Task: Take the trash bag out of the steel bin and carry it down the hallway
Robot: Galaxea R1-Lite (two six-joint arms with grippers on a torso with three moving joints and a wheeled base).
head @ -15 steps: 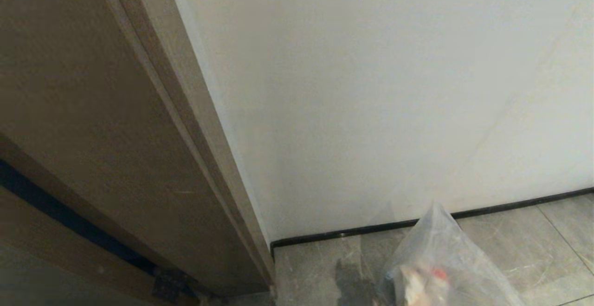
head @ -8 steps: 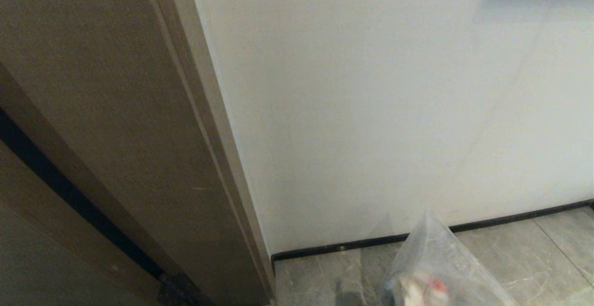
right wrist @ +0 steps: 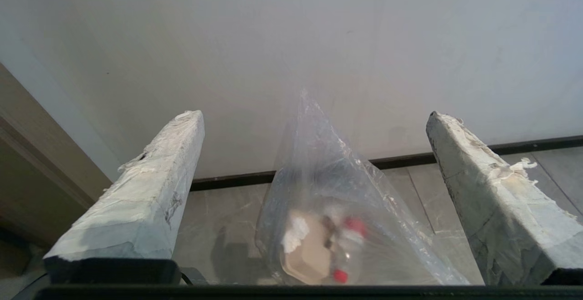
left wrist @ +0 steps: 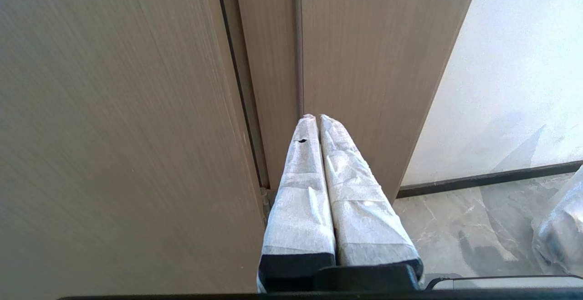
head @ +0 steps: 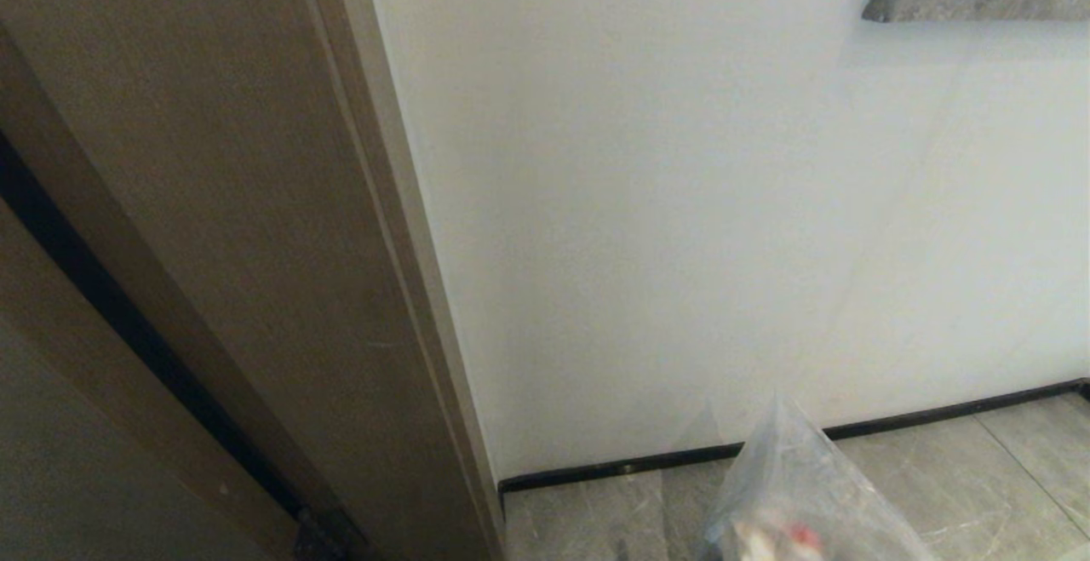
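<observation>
Hallway floor [head: 937, 467] by white wall: trash bag [right wrist: 337, 218] sits on tiles, between wide-apart right end effector [right wrist: 314, 118] fingers, untouched. Left end effector [left wrist: 316, 120] closed, empty, near door [left wrist: 114, 109].

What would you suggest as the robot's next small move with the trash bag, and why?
Probably back away: the trash bag rests on the grey floor tiles by the white wall, between the open right gripper fingers, which do not touch it. The left gripper is shut, facing the door.
</observation>
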